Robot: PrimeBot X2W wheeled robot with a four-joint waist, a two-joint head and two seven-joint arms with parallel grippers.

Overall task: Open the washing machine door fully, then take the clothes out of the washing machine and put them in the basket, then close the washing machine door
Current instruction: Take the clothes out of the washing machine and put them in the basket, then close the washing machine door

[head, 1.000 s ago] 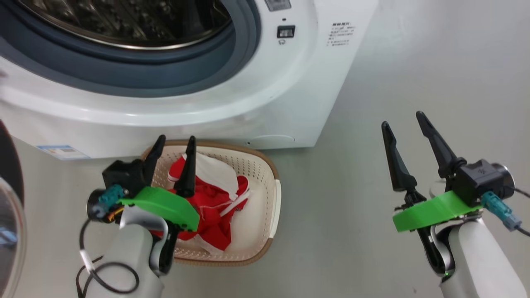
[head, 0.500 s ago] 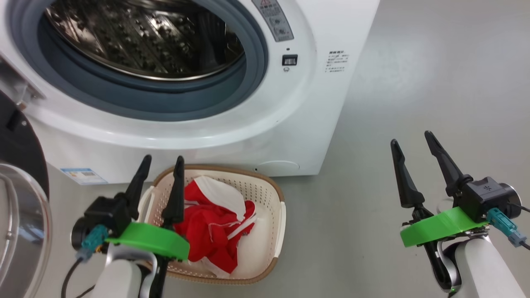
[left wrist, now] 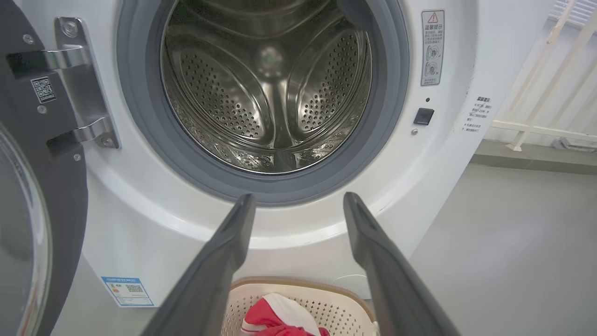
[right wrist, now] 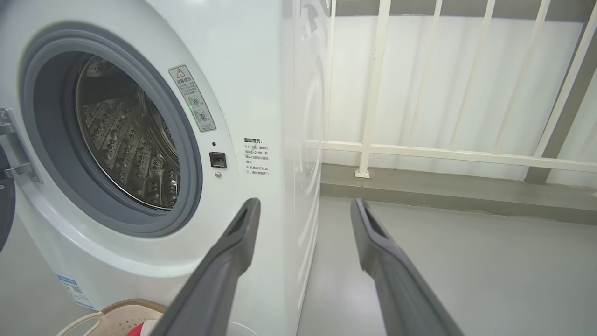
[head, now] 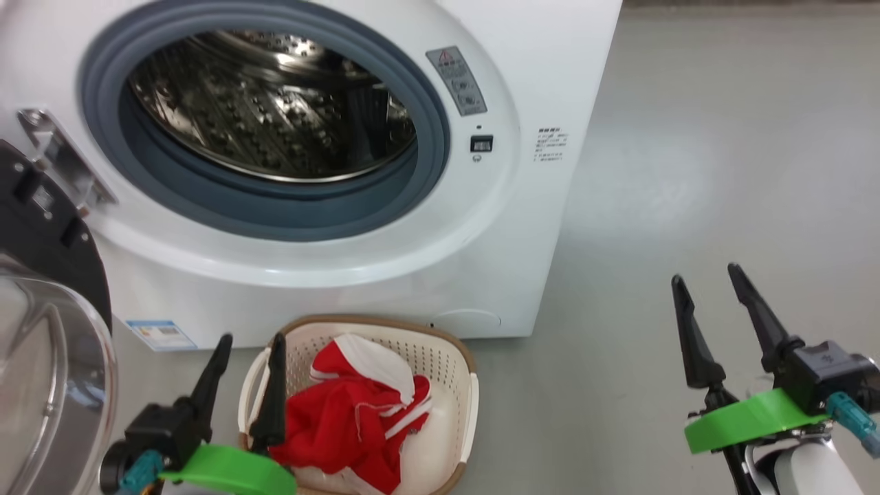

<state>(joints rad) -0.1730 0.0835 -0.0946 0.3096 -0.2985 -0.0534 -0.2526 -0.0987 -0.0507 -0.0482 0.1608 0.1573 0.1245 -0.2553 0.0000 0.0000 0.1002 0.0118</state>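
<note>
The white washing machine [head: 481, 227] stands with its steel drum [left wrist: 266, 88] showing bare metal. Its door [head: 48, 330] is swung open at the left, black rim and glass bowl facing me. The cream basket [head: 467, 405] sits on the floor in front of the machine, holding the red and white clothes [head: 357, 412]. My left gripper [head: 251, 340] hangs open above the basket's left rim, with nothing between its fingers. My right gripper [head: 708, 275] stands open over bare floor to the right of the machine.
A grey floor [head: 722, 172] stretches to the right of the machine. A white railing [right wrist: 443, 149] with a low ledge runs behind it. A blue label [left wrist: 127, 290] is stuck low on the machine's front.
The camera has tilted up, so more of the drum shows and the basket sits lower in view. Both grippers stay open and appear lower in the picture.
</note>
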